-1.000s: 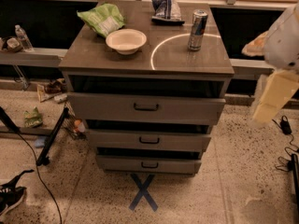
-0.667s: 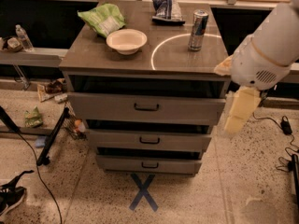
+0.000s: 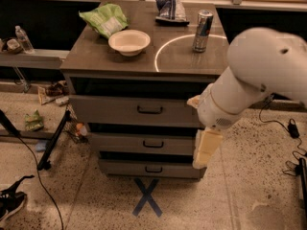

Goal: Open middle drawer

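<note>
Presently, the middle drawer [image 3: 120, 143] is seen shut in the front of the table [image 3: 96, 63], between a taller drawer [image 3: 110, 110] above and a narrower drawer [image 3: 120, 167] below. Its small dark handle [image 3: 153, 143] sits at centre. The cream-coloured tool [image 3: 204, 153] is held at that drawer's right edge, level with it, under a bulky white arm [image 3: 259, 75]. It is spread, not pressed together. For a clean pull, the tool is best brought left to the handle, squared to the front, and drawn straight outward.
</note>
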### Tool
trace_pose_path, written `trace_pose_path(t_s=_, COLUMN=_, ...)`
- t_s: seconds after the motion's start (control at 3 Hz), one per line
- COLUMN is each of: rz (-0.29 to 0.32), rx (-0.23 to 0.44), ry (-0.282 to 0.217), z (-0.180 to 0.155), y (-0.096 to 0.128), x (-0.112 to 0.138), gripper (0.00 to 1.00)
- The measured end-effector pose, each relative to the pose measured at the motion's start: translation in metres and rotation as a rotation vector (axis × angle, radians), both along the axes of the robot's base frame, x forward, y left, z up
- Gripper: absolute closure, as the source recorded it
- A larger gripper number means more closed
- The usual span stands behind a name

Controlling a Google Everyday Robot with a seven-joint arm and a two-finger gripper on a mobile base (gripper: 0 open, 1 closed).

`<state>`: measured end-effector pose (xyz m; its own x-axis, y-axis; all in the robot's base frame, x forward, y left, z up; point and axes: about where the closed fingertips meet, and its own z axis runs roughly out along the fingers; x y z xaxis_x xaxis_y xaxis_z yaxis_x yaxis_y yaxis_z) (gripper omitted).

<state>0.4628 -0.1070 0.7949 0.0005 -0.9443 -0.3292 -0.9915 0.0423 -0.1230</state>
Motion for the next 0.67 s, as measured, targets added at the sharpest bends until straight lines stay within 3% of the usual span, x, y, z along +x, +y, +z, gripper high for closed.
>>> trace_pose_path(t_s=0.33, rz=0.008, rx=-0.002, ry=-0.065, z=-0.0488, y=0.0308, x=0.0116, gripper=0.0)
trace_pose_path(t_s=0.67, rz=0.009, rx=-0.003, ry=-0.064, z=-0.0488, y=0.0307, x=0.0112, gripper=0.0)
